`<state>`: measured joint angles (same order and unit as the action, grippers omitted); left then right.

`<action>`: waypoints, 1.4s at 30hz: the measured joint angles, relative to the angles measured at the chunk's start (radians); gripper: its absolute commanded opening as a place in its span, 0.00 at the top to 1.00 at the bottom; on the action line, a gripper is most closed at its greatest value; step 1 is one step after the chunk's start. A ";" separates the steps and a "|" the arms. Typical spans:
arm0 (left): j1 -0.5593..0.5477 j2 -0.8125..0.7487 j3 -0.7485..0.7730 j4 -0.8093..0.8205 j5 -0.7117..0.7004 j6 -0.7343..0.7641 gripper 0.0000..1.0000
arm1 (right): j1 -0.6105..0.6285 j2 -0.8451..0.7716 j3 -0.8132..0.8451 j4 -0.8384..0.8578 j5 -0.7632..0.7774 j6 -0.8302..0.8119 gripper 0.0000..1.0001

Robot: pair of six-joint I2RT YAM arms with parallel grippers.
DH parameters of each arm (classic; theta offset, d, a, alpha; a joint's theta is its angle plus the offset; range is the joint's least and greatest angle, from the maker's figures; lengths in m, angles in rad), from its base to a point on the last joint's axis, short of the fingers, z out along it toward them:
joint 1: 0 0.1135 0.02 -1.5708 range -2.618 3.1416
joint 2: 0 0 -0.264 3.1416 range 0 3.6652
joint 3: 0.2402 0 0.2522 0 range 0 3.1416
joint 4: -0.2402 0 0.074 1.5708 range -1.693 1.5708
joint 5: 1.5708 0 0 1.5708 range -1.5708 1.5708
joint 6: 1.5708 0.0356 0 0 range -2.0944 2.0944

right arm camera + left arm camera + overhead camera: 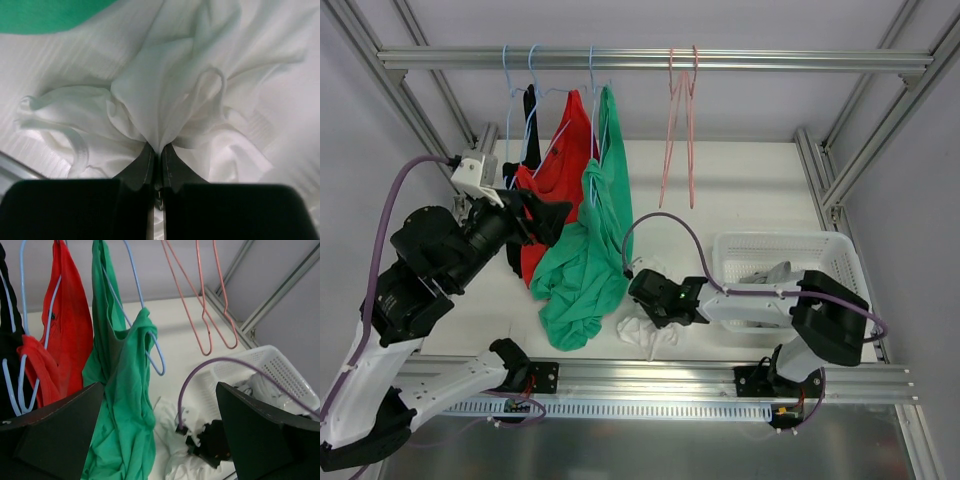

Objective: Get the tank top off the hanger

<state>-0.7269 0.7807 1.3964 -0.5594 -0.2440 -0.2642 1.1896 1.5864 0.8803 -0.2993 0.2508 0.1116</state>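
where right hand (159, 148) pinches, white tank top (165, 90) bunches ahead

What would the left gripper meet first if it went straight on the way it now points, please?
Most likely the green tank top, hanging just ahead of the open left gripper, though depth is unclear.

Green tank top (585, 260) (half slipped off) droops, bunched, from a light-blue hanger (136, 282).
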 measured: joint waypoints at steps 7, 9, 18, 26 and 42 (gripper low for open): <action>0.000 -0.066 -0.105 -0.045 0.008 0.010 0.01 | -0.016 -0.312 0.020 -0.146 0.061 -0.009 1.00; 0.000 -0.088 -0.122 -0.060 0.008 0.013 0.01 | -0.057 -0.426 0.054 -0.200 0.091 -0.015 1.00; 0.000 -0.146 -0.126 -0.080 0.007 0.016 0.01 | -0.454 -0.808 0.133 -0.444 0.204 -0.054 1.00; 0.000 -0.023 0.001 -0.097 -0.047 0.014 0.01 | -0.809 -0.732 -0.061 -0.443 0.100 -0.042 0.96; 0.002 0.432 0.434 -0.161 -0.137 0.070 0.01 | -0.931 -0.819 -0.102 -0.414 -0.004 -0.002 0.01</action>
<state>-0.7246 1.2129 1.8301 -0.7204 -0.3805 -0.1940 0.2584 0.7677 0.7780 -0.7132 0.2466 0.1101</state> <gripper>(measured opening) 0.986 0.993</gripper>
